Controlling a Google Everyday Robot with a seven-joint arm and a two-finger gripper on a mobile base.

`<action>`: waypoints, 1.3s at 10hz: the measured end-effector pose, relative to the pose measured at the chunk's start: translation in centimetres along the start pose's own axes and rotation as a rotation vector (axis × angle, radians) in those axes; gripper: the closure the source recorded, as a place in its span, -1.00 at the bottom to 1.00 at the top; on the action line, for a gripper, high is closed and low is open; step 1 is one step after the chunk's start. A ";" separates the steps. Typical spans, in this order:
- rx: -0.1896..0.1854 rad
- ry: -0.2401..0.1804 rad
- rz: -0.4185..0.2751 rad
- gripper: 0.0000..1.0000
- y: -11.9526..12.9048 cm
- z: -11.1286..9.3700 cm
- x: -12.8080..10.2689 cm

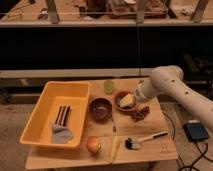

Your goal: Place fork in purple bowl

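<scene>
My end effector over the orange-brown bowl, mid-frame; grip: cannot tell.
Fork lies just beside the purple bowl.

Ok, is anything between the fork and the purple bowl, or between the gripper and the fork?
Nothing visible. The fork lies flat just off the right edge of the purple bowl, with nothing between them. The gripper is at the orange bowl, just behind the fork, and nothing lies between those two either.
</scene>
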 end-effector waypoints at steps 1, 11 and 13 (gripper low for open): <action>0.000 0.000 0.000 -0.31 0.0 0.0 0.0; -0.517 0.086 -0.223 -0.31 -2.5 0.6 -1.8; -0.422 0.050 -0.210 -0.31 -2.1 1.1 -1.6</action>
